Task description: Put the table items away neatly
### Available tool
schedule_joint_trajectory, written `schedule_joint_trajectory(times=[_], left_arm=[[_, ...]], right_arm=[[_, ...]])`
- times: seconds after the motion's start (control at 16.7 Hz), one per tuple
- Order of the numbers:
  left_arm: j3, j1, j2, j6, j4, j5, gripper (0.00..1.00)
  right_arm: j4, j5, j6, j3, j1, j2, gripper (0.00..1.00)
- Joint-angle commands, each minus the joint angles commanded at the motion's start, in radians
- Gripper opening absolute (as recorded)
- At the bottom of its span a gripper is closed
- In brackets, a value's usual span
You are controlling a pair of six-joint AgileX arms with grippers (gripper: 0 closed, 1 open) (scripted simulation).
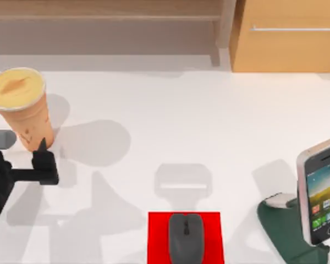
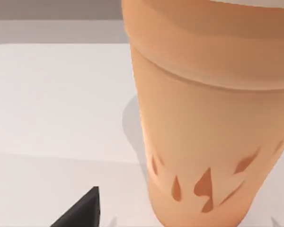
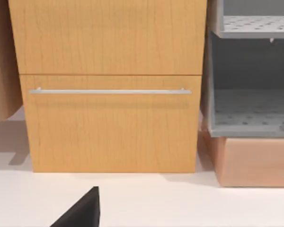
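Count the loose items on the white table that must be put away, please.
3. The paper cup stands at the far left beside the left gripper; the mouse lies on the red mat; the phone leans in the green stand at right.

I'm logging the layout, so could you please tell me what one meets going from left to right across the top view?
Left gripper beside the paper cup → computer mouse on the red mat → phone stand → smartphone at the right edge.
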Motion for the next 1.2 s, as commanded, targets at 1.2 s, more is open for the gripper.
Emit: schedule_joint_trajectory(times=[1.2], left_arm=[[0.240, 0.014, 0.345, 0.010, 0.226, 0.002, 1.00]], right_arm=[[0.000, 0.000, 0.000, 0.000, 0.000, 0.000, 1.00]])
